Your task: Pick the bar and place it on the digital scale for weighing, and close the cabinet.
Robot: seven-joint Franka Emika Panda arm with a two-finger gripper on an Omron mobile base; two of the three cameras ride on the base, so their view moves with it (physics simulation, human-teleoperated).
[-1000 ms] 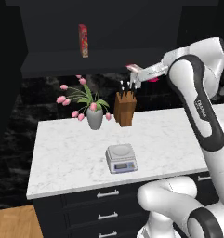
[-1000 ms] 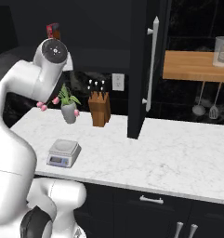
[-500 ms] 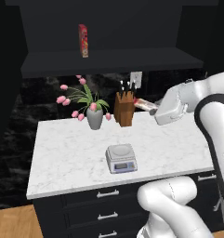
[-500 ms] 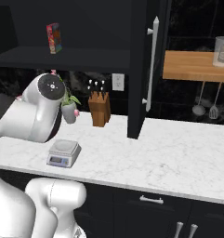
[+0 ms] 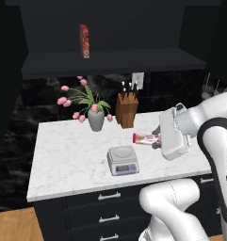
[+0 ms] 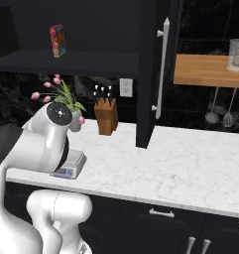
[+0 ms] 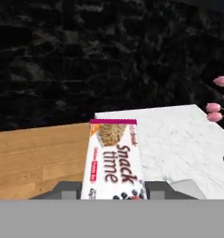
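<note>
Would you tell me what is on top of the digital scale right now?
The digital scale has a bare platform; the bar hangs in the fingers, to its right. In the right base view, the arm hides most of it.

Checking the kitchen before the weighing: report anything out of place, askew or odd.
The cabinet door stands open, edge-on over the counter. The bar is in the air, gripped by the gripper, right of the digital scale. Nothing is spilled or damaged.

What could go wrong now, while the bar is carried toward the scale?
1. The gripper pinches only one end of the bar, so it might slip before reaching the scale.
2. The vase and knife block stand close behind; a wide swing may hit them.
</note>
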